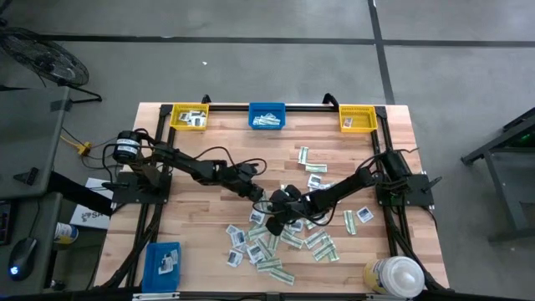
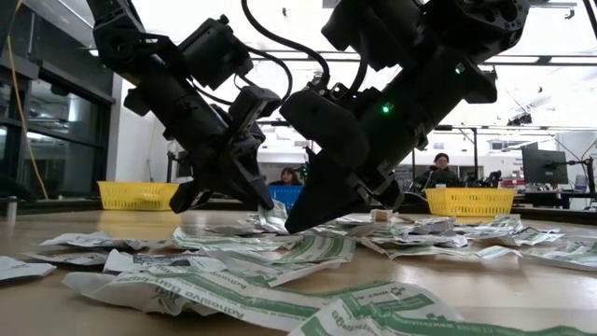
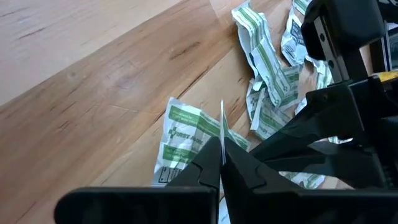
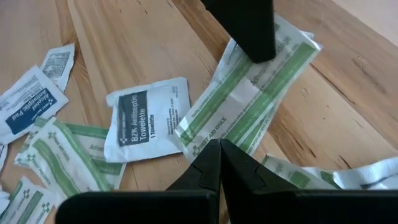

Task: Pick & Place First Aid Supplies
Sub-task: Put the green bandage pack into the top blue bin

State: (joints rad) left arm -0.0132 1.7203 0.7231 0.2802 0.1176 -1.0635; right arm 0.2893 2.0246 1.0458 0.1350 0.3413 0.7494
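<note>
Left gripper: the left gripper point(image 3: 222, 163) is down at the back left edge of the pile in the middle of the table, its fingers pinched together on the upright edge of a green-and-white strip packet point(image 3: 186, 134).
Right gripper: the right gripper point(image 4: 219, 154) sits just beside it, fingers pressed together with nothing visibly between them, its tips at the edge of another green strip point(image 4: 249, 109).
Around the grippers: a white towelette packet point(image 4: 149, 118) lies flat just beside that strip; more first aid supplies point(image 1: 276, 247) are scattered loose over the wood toward the front.
Done so far: the left yellow bin point(image 1: 189, 117) and the blue bin point(image 1: 267, 116) at the back each hold some packets; the front blue bin point(image 1: 163, 263) has a few as well.
Right yellow bin: the right yellow bin point(image 1: 357, 119) looks nearly bare, though I cannot tell for sure.
Left to do: by my reckoning most of it, since dozens of packets lie unsorted.
Bystander item: a white-capped bottle point(image 1: 393, 276) stands at the front right corner.
</note>
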